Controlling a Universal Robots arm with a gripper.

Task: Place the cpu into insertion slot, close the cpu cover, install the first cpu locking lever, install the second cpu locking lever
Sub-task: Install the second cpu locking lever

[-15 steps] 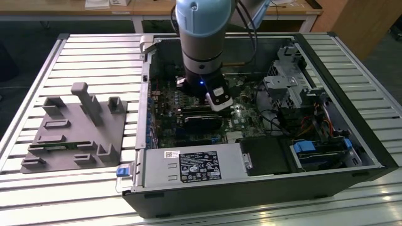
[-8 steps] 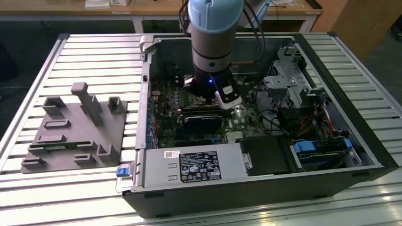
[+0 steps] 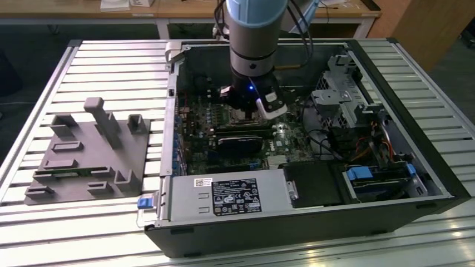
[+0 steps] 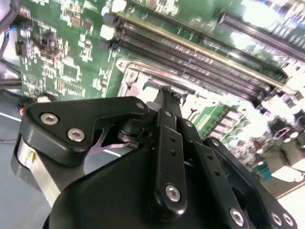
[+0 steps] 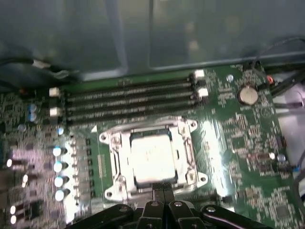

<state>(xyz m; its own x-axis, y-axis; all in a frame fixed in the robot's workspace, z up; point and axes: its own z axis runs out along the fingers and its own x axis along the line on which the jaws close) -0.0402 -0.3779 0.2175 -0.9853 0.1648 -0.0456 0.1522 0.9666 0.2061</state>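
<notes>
A slatted metal counter [image 3: 111, 67] carries an open computer case [image 3: 415, 167] lying on its side, with a grey plastic fixture [image 3: 89, 156] close beside it toward the exterior view's left. Wooden furniture and a dark floor lie behind. A white printed label [image 3: 236, 196] sits on the power supply [image 3: 222, 197] at the case's near edge; its writing is too small to make out.

The arm [image 3: 252, 39] reaches straight down into the case, the gripper [image 5: 159, 190] low over the green motherboard [image 5: 238, 143]. In both wrist views its two black fingers [image 4: 169, 138] are pressed together with no gap, clenched on nothing that can be seen, their tips at the near edge of the slot [image 5: 109, 143]. The cpu [image 5: 152, 157] lies flat in the slot just beyond the fingertips, and the cover [image 5: 183, 128] lies closed around it, its window framing the chip. Four memory slots [image 5: 128, 102] run beside the cover on its far side from the gripper. A coin battery [image 5: 248, 95] sits off to one side. Case walls, a drive cage [image 3: 341, 94] and cables [image 3: 371, 147] stand around the arm with clear room between.
</notes>
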